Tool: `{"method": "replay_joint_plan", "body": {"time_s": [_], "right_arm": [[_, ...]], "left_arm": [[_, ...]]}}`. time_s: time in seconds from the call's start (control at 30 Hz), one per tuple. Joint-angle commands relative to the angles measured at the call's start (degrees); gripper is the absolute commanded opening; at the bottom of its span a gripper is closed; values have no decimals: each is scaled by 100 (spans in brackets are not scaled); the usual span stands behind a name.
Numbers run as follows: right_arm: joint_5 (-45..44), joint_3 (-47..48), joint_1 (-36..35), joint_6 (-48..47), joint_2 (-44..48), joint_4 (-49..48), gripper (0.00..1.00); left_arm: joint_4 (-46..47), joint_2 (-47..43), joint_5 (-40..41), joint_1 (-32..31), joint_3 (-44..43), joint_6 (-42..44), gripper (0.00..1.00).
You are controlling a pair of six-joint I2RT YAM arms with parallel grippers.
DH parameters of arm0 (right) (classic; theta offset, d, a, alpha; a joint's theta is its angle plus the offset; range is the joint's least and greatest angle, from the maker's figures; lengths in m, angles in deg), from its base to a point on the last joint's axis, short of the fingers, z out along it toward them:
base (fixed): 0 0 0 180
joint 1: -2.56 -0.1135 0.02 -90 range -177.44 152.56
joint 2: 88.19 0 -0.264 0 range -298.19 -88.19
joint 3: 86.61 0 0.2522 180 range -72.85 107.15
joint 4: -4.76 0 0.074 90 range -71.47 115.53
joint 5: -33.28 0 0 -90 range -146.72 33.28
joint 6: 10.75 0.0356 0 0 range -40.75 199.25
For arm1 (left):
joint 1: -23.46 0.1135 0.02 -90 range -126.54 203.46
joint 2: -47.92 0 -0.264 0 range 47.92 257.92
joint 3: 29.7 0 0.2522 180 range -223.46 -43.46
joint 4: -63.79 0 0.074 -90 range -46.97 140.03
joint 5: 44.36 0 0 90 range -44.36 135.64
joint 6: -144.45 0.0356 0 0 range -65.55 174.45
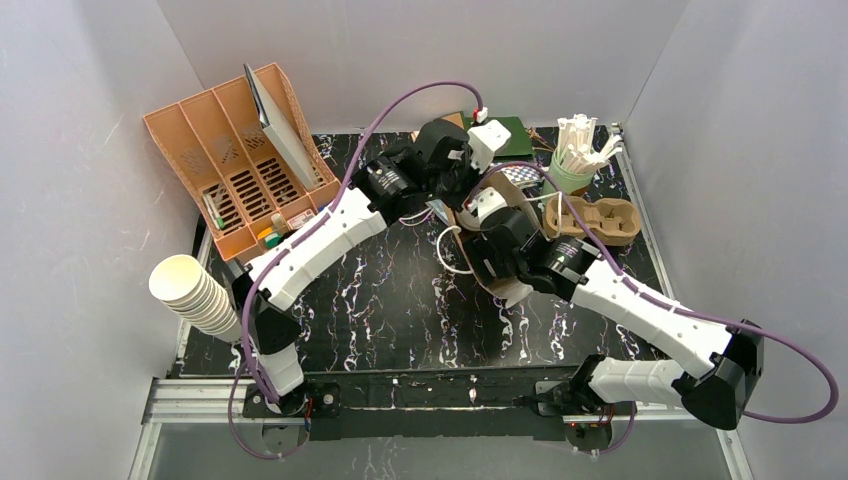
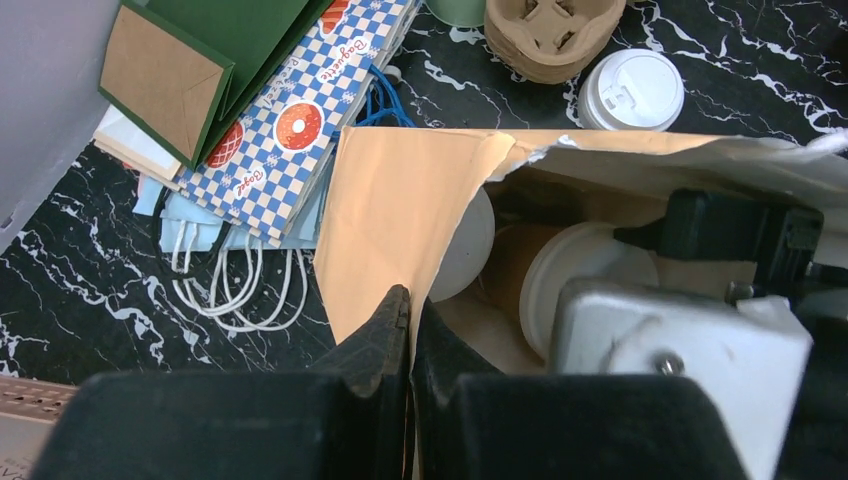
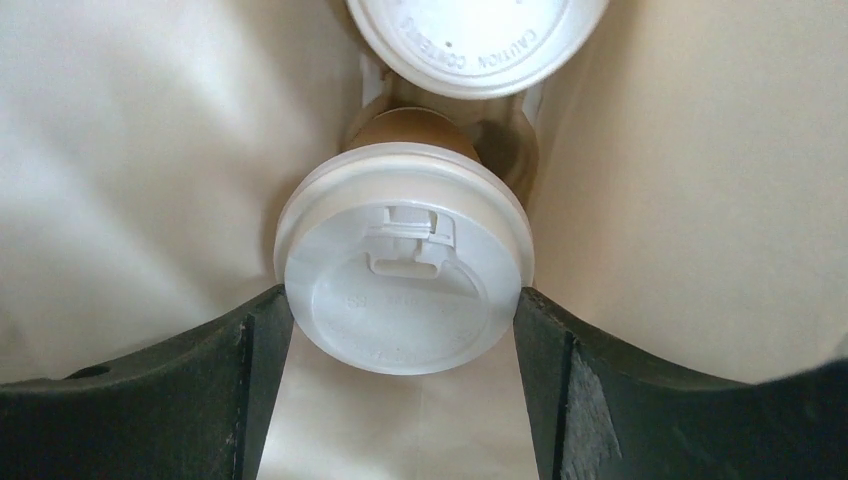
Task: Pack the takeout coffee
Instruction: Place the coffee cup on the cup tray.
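Coffee cup (image 3: 405, 285) inside paper bag (image 2: 400, 200), pinched by right claw (image 3: 400, 305). Left claw (image 2: 410, 305) pinching bag edge. Cd tip onto 2nd cup (image 3: 475, 40) if dropped crooked; cd rip bag if tugged.

Black marble tabletop boxed in by plain pale walls

The table (image 1: 400, 310) is black with white veins all over. It's closed in by a blank left wall (image 1: 70, 200), back wall (image 1: 400, 50) and right wall (image 1: 760, 150), with a silver aluminium rail (image 1: 200, 400) along the near edge. The light is soft and even.
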Motion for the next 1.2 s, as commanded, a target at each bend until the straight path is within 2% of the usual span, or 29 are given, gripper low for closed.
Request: {"method": "replay_joint_plan", "body": {"time_s": [0.0, 0.23, 0.5, 0.67, 0.87, 1.17], "right_arm": [[-435, 333, -344, 7, 164, 25, 36], [-1065, 343, -823, 372, 350, 657, 36], [-1631, 1073, -1100, 572, 193, 1364, 37], [-1625, 871, -1413, 733, 57, 1222, 37], [-1858, 410, -1459, 960, -218, 1074, 37], [-1491, -200, -1405, 1012, 289, 605, 35]], "left_arm": [[-201, 117, 211, 8, -382, -101, 0], [-299, 137, 159, 66, -410, -162, 0], [-396, 160, 83, 66, -361, -260, 0], [-379, 143, 45, 62, -359, -311, 0], [-363, 23, 37, 70, -250, -363, 0], [245, -614, -90, 72, 533, -286, 0]]}}
